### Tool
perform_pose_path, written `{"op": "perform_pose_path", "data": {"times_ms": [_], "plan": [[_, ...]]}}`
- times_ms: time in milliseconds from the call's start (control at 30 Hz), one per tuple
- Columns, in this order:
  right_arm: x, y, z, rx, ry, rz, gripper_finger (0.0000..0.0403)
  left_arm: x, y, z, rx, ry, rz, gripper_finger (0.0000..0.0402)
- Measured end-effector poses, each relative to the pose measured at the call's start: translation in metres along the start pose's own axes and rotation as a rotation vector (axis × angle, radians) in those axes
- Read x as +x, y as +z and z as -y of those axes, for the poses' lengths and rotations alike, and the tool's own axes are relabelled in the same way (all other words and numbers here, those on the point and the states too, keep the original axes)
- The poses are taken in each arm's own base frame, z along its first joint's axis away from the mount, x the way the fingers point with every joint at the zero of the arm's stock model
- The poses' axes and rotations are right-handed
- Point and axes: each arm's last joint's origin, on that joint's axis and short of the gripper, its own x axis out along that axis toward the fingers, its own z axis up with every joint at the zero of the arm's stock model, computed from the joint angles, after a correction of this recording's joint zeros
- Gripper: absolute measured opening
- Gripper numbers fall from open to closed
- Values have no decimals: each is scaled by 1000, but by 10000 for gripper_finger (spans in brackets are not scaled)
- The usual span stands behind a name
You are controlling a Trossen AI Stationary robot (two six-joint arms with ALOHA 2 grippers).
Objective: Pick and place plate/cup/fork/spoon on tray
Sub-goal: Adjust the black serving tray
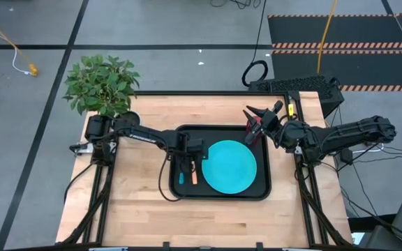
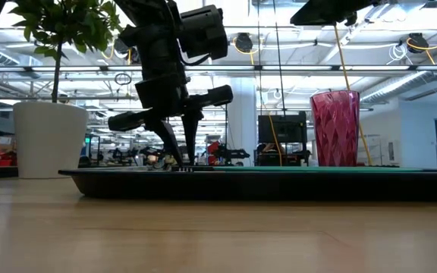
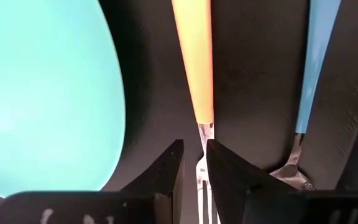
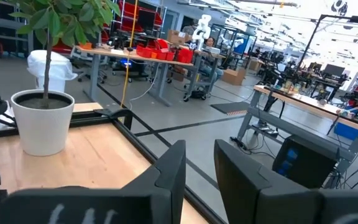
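Note:
The black tray (image 1: 222, 198) lies mid-table. On it are the turquoise plate (image 1: 229, 167), the yellow-orange-handled fork (image 3: 194, 62) and the blue-handled spoon (image 3: 319, 62), lying side by side left of the plate. The dark red cup (image 2: 335, 129) stands upright at the tray's far right corner (image 1: 252, 130). My left gripper (image 3: 194, 155) points down over the fork, slightly open. Its fingers stand on either side of the fork's neck, where the handle meets the tines; I see no pinch. My right gripper (image 1: 257, 115) is open and empty, above the cup.
A green plant (image 1: 102, 84) in a white pot (image 2: 49, 140) stands at the table's far left corner. Bare wood lies in front of the tray and on both sides of it. Cables and a black unit (image 1: 313, 87) sit beyond the far right edge.

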Motion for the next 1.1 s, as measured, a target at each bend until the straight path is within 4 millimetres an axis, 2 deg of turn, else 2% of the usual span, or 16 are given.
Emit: {"op": "perform_pose_path", "data": {"times_ms": [267,367,533,667,800,933,1000,1100], "plan": [[0,0,1,5,0,2,78,0,-2,-1,-3,6,-76,73],[-1,1,1,6,-1,2,78,-4,-3,-1,-14,11,-154,74],[-1,0,1,-14,-1,2,78,-22,-3,-5,-246,108,-259,74],[-1,1,1,-27,-2,2,77,-46,-2,-8,-472,227,-239,74],[-3,2,4,-40,-2,9,77,-73,-3,-9,-790,358,-169,74],[-7,-3,4,-125,43,-36,77,-96,-9,-7,-1125,448,-67,74],[-8,-8,4,-144,54,-83,77,-103,-14,-5,-1205,429,48,74],[-8,-4,7,-107,54,-127,77,-112,-20,-3,-1244,395,332,74]]}}
